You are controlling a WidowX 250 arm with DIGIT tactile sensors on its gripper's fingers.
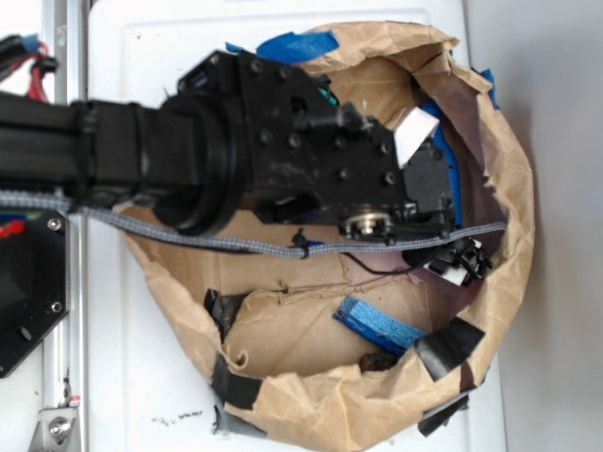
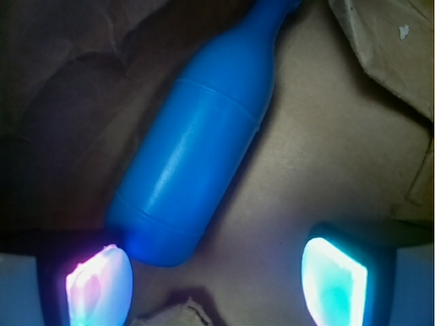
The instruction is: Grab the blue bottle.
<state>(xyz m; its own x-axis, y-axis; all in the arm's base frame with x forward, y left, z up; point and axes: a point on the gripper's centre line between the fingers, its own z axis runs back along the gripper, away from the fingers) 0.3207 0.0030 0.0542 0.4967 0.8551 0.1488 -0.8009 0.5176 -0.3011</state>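
Note:
The blue bottle (image 2: 194, 156) lies on its side on brown paper in the wrist view. Its base is at the lower left and its narrow neck points to the upper right. My gripper (image 2: 217, 285) is open just above it. The left fingertip (image 2: 98, 285) sits right beside the bottle's base and the right fingertip (image 2: 336, 282) stands well clear of it over bare paper. In the exterior view the gripper (image 1: 438, 198) reaches down into the paper nest. Only a blue sliver of the bottle (image 1: 453, 174) shows past it.
A crumpled brown paper nest (image 1: 518, 217) with raised walls surrounds the gripper. A flat blue sponge-like piece (image 1: 377, 325) lies on its floor. Blue tape (image 1: 297, 45) and black tape patches (image 1: 450, 347) sit on the rim. A grey braided cable (image 1: 236, 243) crosses the nest.

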